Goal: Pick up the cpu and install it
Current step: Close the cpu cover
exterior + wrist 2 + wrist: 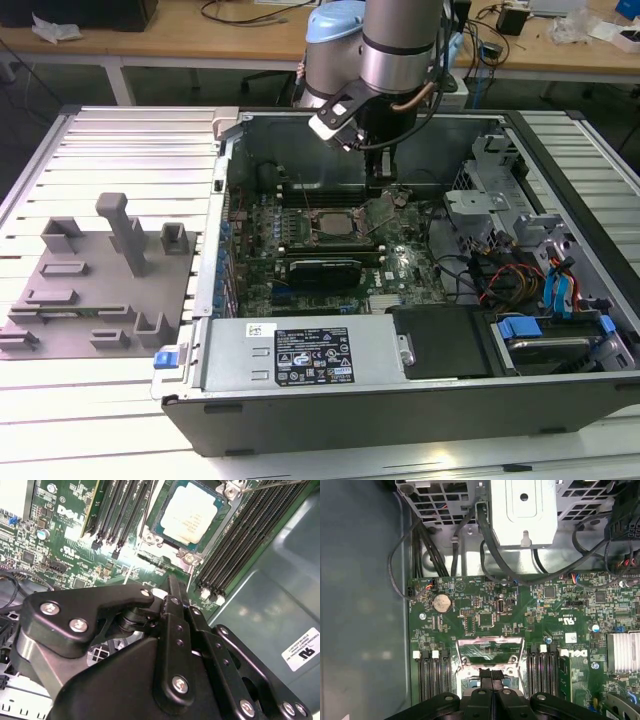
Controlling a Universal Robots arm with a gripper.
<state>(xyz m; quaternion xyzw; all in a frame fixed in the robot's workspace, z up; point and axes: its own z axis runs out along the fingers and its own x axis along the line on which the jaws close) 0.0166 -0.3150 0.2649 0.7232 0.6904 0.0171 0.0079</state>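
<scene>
The cpu, a pale silver square, lies flat in its socket on the green motherboard; in the exterior view the socket sits mid-board. The socket's metal load plate stands tilted up beside it. My gripper hangs just above the board next to the socket, on the load plate's side. Its black fingers are pressed together with nothing visible between them. In the exterior view the gripper hangs low inside the open computer case.
Black memory slots flank the socket on both sides. A metal drive cage and cable bundles crowd the exterior view's right of the case. A grey fixture with upright pegs stands on the table at the exterior view's left.
</scene>
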